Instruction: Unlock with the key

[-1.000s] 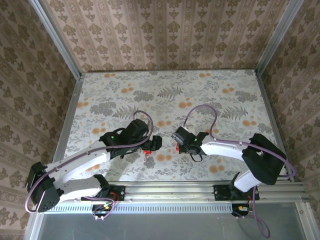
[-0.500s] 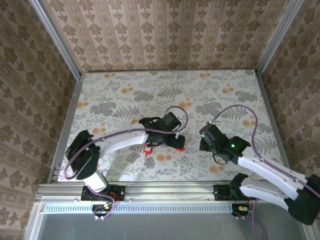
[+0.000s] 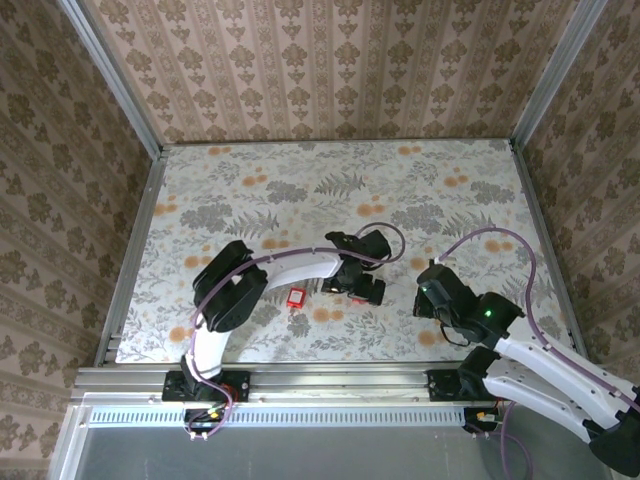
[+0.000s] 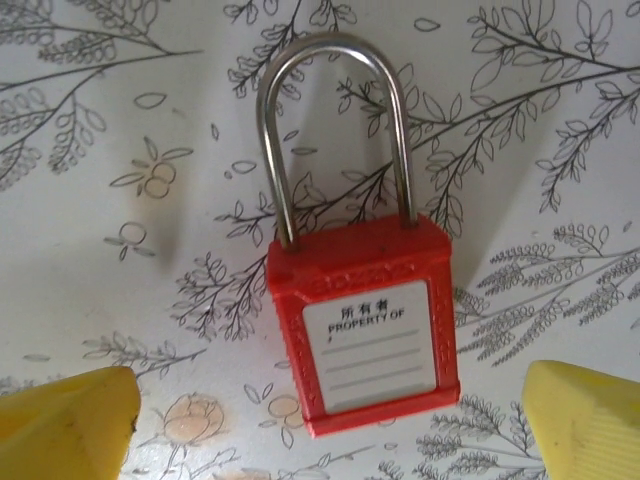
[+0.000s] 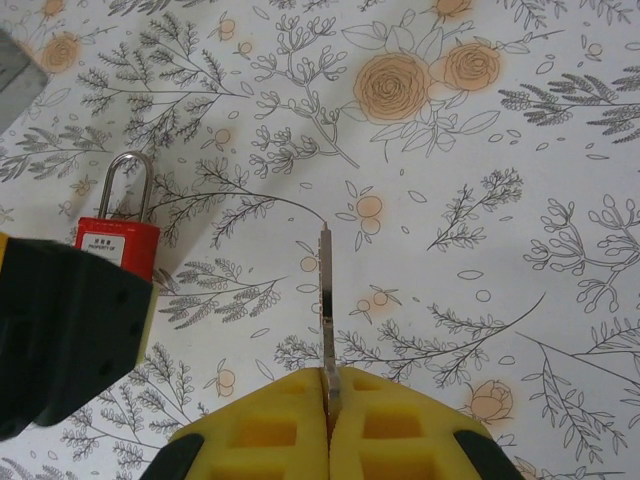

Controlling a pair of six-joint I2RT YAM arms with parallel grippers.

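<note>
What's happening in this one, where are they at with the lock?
The right gripper is shut on a thin metal key, whose blade sticks out from between the yellow pads. The red padlock lies flat on the floral table, with both shackle legs in its body. The left gripper is open in front of the padlock and not touching it. The key is well apart from the padlock and not yet inserted.
</note>
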